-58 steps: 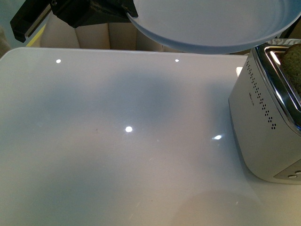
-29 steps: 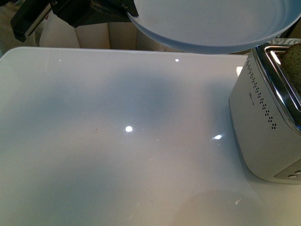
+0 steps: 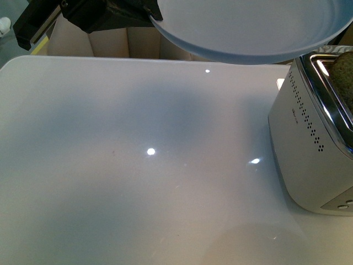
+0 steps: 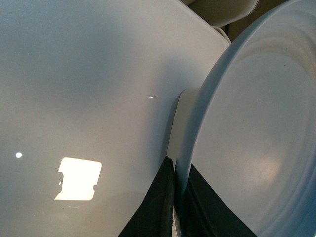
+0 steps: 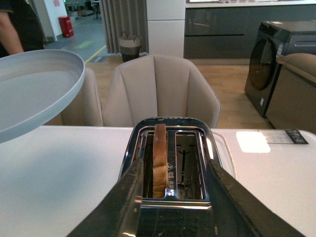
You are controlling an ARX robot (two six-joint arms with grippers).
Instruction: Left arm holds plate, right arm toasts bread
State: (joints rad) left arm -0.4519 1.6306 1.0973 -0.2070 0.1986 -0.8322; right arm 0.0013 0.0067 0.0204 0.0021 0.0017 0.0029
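Note:
My left gripper (image 3: 144,12) is shut on the rim of the pale blue-white plate (image 3: 248,27), which it holds in the air above the table's far edge. In the left wrist view its black fingers (image 4: 160,207) pinch the plate's rim (image 4: 197,138) from both sides. The bread (image 5: 159,158) stands on edge in one slot of the white toaster (image 3: 309,149), its top sticking out (image 3: 345,74). My right gripper (image 5: 173,197) is open just above the toaster (image 5: 170,163), a finger on either side of the slots. It is out of the front view.
The glossy white table (image 3: 138,165) runs from the toaster to the left. Beige chairs (image 5: 160,89) stand behind its far edge. A washing machine (image 5: 281,59) and dark cabinets are further back in the room.

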